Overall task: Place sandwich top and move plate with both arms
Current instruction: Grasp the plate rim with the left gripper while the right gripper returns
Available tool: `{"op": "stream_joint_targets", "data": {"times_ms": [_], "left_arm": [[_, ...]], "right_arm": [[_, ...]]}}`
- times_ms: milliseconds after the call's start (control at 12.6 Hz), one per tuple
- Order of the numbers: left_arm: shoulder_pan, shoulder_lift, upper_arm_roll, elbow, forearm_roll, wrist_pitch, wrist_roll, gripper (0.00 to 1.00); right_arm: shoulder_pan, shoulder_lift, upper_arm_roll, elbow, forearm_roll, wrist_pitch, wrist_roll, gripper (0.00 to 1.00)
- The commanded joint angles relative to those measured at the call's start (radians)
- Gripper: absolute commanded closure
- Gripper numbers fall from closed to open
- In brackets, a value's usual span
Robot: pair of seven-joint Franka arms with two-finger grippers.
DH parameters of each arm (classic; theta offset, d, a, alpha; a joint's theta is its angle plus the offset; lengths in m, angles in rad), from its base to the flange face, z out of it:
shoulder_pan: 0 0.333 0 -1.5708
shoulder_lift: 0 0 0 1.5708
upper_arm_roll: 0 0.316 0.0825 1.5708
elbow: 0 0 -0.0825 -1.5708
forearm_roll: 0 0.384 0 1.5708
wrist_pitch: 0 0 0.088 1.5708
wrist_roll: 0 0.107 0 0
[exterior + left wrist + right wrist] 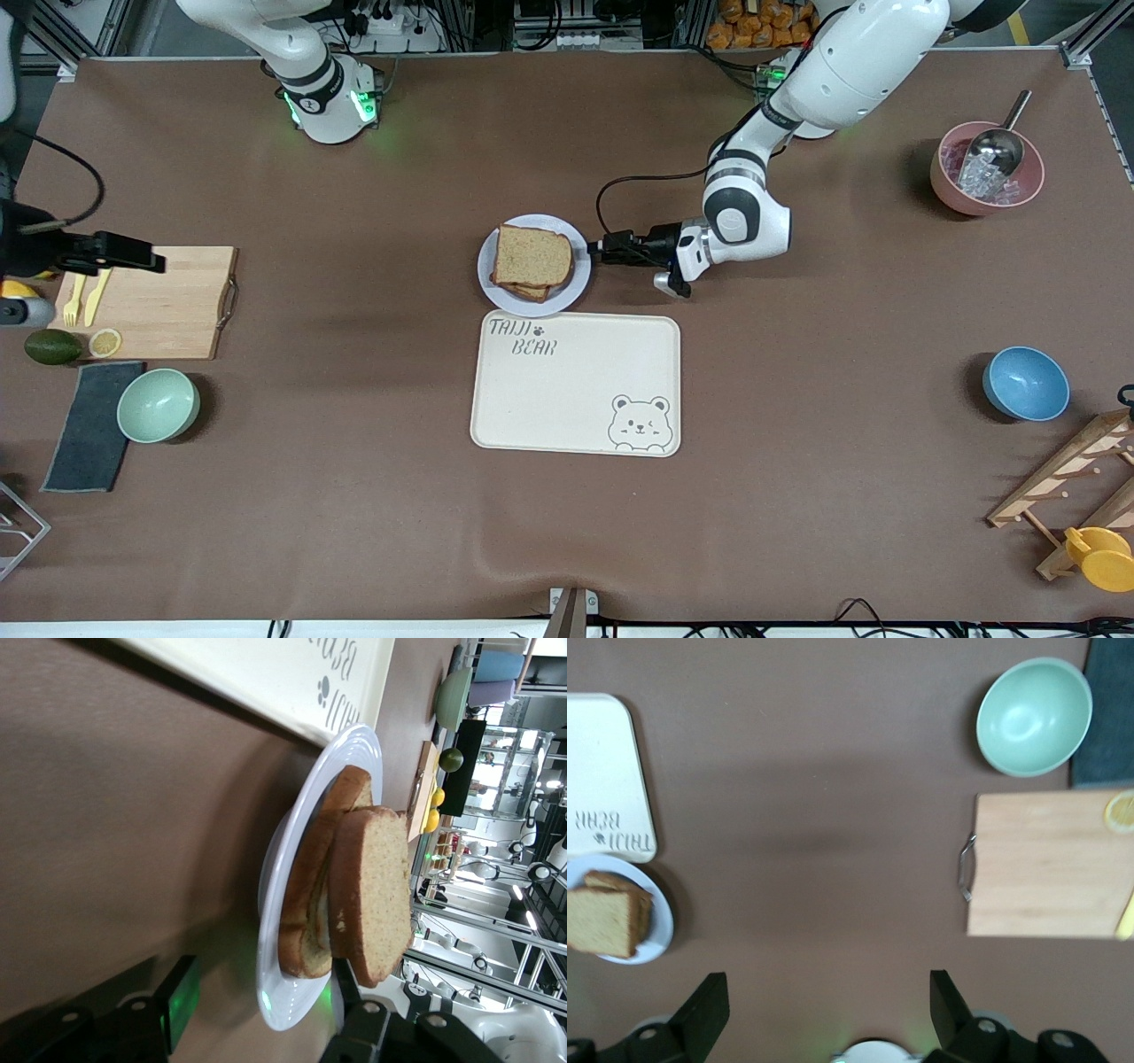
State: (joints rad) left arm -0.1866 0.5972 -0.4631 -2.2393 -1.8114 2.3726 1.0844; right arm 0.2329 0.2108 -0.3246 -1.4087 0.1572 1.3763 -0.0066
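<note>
The one thing I can read stands on the cream tray: "TAIJI BEAR" in outlined letters at its corner nearest the plate, with a small paw print between the two words. A drawn bear face sits in the tray's corner diagonally across from it. I find nothing else legible on the table.

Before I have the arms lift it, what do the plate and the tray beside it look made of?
Plate: probably glazed ceramic or hard plastic; its ridged rim is glossy and catches light. Tray: likely matte plastic or melamine; flat cream surface, printed bear, no shine.
</note>
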Motion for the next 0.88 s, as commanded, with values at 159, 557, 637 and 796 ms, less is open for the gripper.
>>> {"op": "stream_joint_targets", "data": {"times_ms": [159,557,637,796], "left_arm": [[-0.001,0.088,-0.015,0.076,-0.031,-0.001,0.115,0.44],[-0.007,0.105,-0.017,0.105,-0.055,-0.010,0.138,0.59],[-0.007,0.110,-0.017,0.105,-0.060,-0.019,0.147,0.66],[-0.004,0.125,-0.017,0.105,-0.071,-0.047,0.202,0.81]], "right_arm": [[-0.108,-0.013,0.138,0.010,0.013,-0.002,0.136,0.00],[-0.199,-0.104,0.251,-0.106,-0.105,0.153,0.160,0.00],[-0.210,-0.137,0.262,-0.156,-0.105,0.186,0.172,0.00],[-0.231,-0.174,0.283,-0.206,-0.105,0.207,0.191,0.00]]}}
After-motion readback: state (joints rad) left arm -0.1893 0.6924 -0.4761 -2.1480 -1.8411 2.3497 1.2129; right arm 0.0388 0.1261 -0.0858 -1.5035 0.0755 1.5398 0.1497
